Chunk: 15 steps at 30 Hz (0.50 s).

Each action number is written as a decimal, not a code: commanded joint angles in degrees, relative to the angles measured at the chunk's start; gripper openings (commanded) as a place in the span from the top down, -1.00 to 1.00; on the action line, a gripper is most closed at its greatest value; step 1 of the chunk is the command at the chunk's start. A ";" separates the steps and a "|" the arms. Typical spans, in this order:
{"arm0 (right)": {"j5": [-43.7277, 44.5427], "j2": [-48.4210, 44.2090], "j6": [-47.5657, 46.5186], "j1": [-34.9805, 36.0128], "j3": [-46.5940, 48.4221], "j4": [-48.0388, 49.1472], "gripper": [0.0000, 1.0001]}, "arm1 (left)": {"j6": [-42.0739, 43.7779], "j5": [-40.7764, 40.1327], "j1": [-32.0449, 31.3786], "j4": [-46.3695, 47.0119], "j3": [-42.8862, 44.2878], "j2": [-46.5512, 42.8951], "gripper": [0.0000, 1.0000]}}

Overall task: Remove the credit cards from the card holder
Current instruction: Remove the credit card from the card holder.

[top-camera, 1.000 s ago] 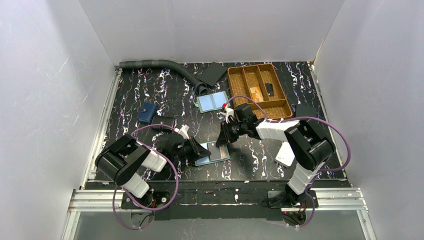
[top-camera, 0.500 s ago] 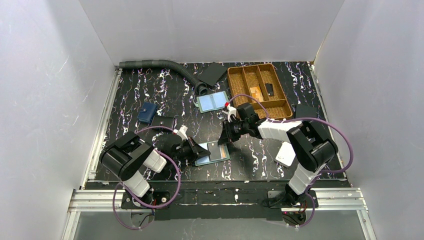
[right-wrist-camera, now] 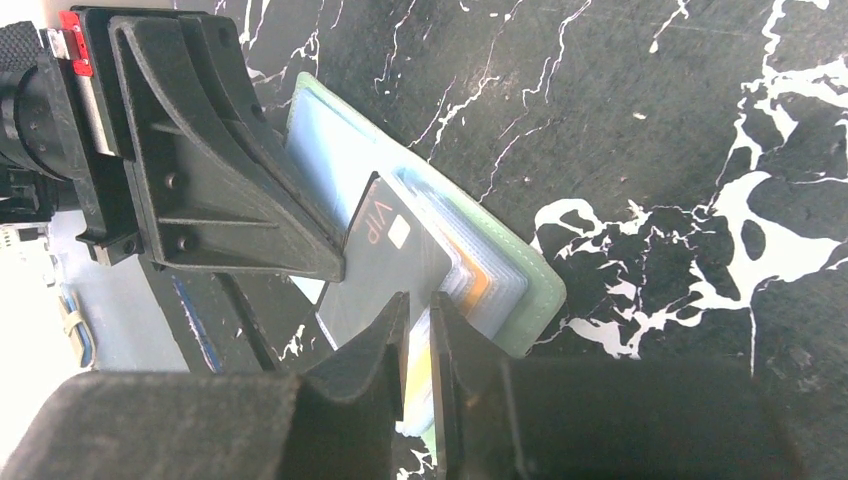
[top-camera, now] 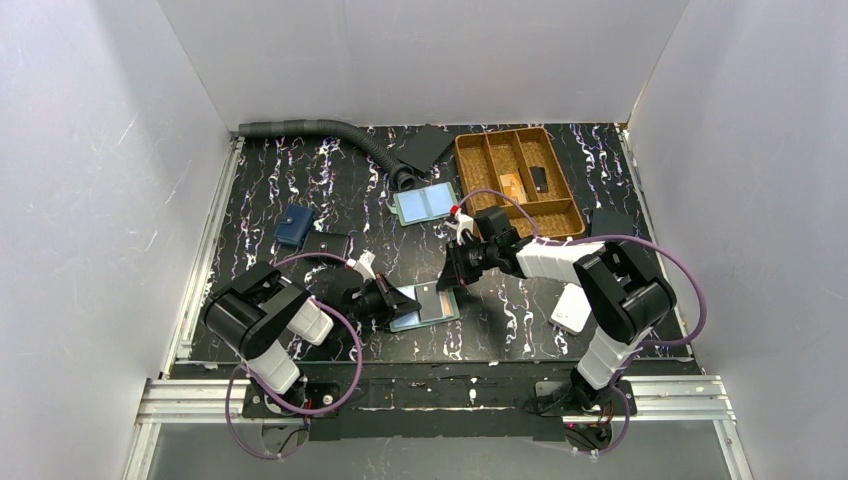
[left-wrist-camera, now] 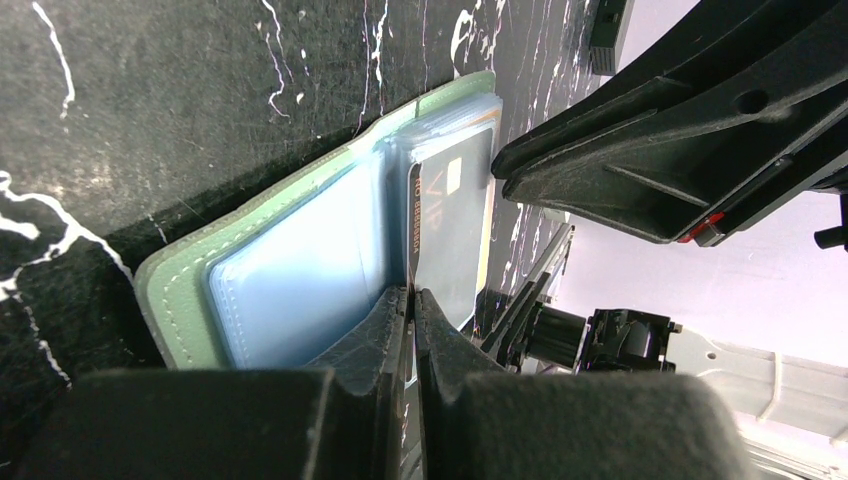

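The card holder (top-camera: 437, 310) lies open near the table's front middle, green-edged (left-wrist-camera: 170, 295) with a blue panel (left-wrist-camera: 300, 270) and orange-tipped sleeves (right-wrist-camera: 478, 283). A dark credit card (left-wrist-camera: 452, 225) marked VIP sticks up from its middle, also visible in the right wrist view (right-wrist-camera: 385, 255). My left gripper (top-camera: 404, 298) comes in from the left and is shut on that card's edge (left-wrist-camera: 411, 296). My right gripper (top-camera: 446, 283) reaches in from the far right side and is shut (right-wrist-camera: 418, 302) on a pale sleeve of the holder. Other cards are hidden inside the sleeves.
A second holder with pale-blue panels (top-camera: 425, 204) lies farther back, beside a wicker tray (top-camera: 518, 180). A blue pouch (top-camera: 294, 226) and black wallet (top-camera: 327, 245) sit at the left, a white object (top-camera: 571, 308) at the right, a grey hose (top-camera: 320, 130) at the back.
My left gripper has closed onto the dark card and its arm shifted slightly. The right gripper edged a little to the right and has since stayed put.
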 commanded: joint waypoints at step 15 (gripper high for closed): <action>-4.36 -3.09 -0.92 -1.21 -1.92 3.95 0.56 | 0.08 -0.01 0.57 1.70 -0.52 2.10 0.98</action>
